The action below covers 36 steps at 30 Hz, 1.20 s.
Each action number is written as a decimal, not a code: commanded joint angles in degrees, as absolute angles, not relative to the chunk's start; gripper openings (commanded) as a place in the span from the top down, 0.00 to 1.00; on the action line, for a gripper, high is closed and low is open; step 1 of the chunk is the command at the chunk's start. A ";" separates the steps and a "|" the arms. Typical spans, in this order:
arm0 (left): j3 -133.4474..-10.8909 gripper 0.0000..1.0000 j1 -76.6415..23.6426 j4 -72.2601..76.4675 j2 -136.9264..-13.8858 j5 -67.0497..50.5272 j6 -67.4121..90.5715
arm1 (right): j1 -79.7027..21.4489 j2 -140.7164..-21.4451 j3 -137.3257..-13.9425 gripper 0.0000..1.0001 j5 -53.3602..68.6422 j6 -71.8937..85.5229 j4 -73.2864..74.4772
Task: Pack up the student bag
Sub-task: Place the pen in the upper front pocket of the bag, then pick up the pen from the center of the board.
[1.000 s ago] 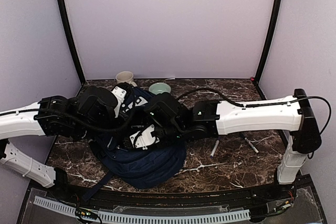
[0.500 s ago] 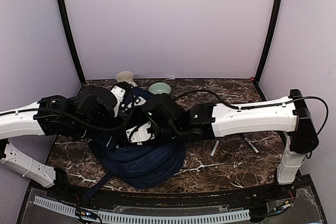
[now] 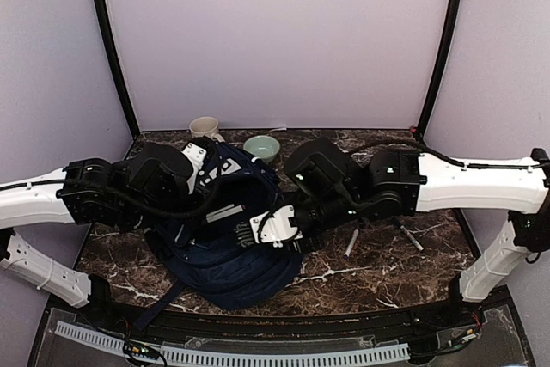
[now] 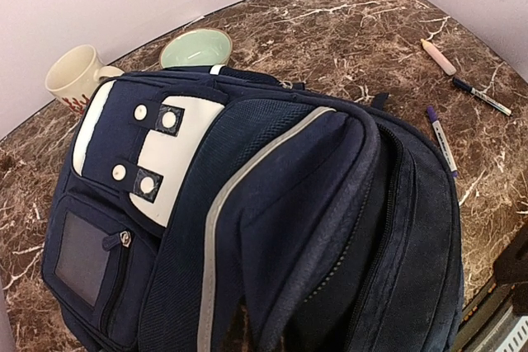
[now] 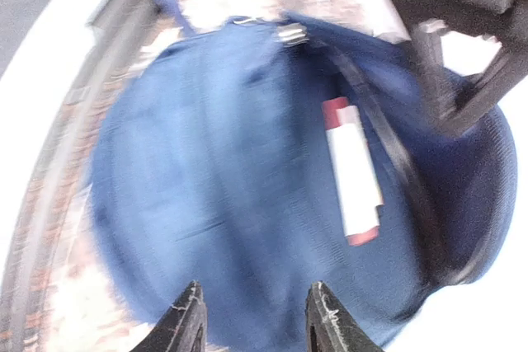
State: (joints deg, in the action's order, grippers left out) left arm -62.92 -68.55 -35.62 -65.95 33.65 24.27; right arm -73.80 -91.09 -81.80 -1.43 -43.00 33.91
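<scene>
The student bag [image 3: 225, 251], navy with white patches, lies in front of both arms and fills the left wrist view [image 4: 272, 204]. My left gripper [image 3: 208, 178] sits at the bag's upper edge. Its fingers are hidden by fabric that rises toward the camera, and it appears shut on that fabric. My right gripper [image 3: 244, 232] hovers over the bag, open with nothing between its fingers [image 5: 256, 319]. A white marker with red ends [image 5: 353, 172] lies inside the bag's opening.
A cream mug [image 3: 204, 129] and a pale green bowl [image 3: 261, 145] stand behind the bag at the back wall. Loose pens [image 3: 351, 244] [image 3: 411, 238] lie on the marble table to the right of the bag. Black frame posts stand at the back corners.
The right gripper has opened and the right arm has drawn back to the right, away from the bag's opening. The left arm and the bag have stayed put.
</scene>
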 commanded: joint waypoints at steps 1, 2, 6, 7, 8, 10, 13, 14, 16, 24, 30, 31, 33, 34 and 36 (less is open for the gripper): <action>-62.78 1.00 -68.37 -30.20 -63.98 35.97 25.25 | -73.75 -84.77 -71.90 0.61 7.41 -39.01 41.21; -62.69 1.00 -68.33 -30.15 -63.96 35.85 25.11 | -73.14 -83.61 -68.01 0.62 7.17 -39.14 41.34; -62.54 1.00 -68.20 -29.90 -64.14 35.38 24.63 | -67.98 -79.89 -58.64 0.64 8.15 -40.71 43.89; -62.50 1.00 -68.12 -29.86 -64.31 35.24 24.54 | -66.23 -79.13 -57.20 0.64 8.48 -41.41 44.75; -62.49 1.00 -68.12 -29.73 -64.40 35.09 24.52 | -64.32 -78.44 -55.87 0.64 8.66 -42.31 45.43; -62.40 1.00 -68.07 -29.17 -64.63 34.45 24.46 | -59.87 -77.33 -53.64 0.64 8.56 -44.53 46.67; -62.48 1.00 -68.11 -28.16 -65.02 33.63 24.11 | -53.98 -76.65 -51.43 0.63 6.86 -49.52 47.82; -62.63 1.00 -68.05 -27.94 -65.23 33.49 23.91 | -52.06 -76.64 -50.89 0.62 6.30 -51.22 47.93; -62.90 1.00 -68.05 -27.99 -65.59 33.28 23.57 | -48.52 -76.76 -50.10 0.58 5.40 -54.24 47.26; -63.57 1.00 -68.04 -28.01 -66.27 31.91 23.51 | -39.81 -83.84 -53.20 0.56 3.52 -60.80 43.20; -63.88 1.00 -68.06 -27.12 -66.43 31.10 23.08 | -38.03 -90.55 -56.16 0.57 3.43 -62.55 40.81; -63.96 1.00 -68.03 -27.02 -66.59 31.05 22.98 | -37.99 -91.54 -56.69 0.57 3.43 -62.62 40.52; -64.19 1.00 -67.99 -26.98 -66.94 31.02 22.77 | -37.87 -94.11 -57.68 0.58 3.67 -62.89 40.18; -64.24 1.00 -68.03 -26.96 -67.03 30.98 22.74 | -37.80 -95.03 -58.07 0.58 3.69 -63.07 40.14; -64.42 1.00 -68.05 -26.94 -67.39 30.76 22.55 | -37.74 -96.75 -58.80 0.60 3.56 -63.32 40.04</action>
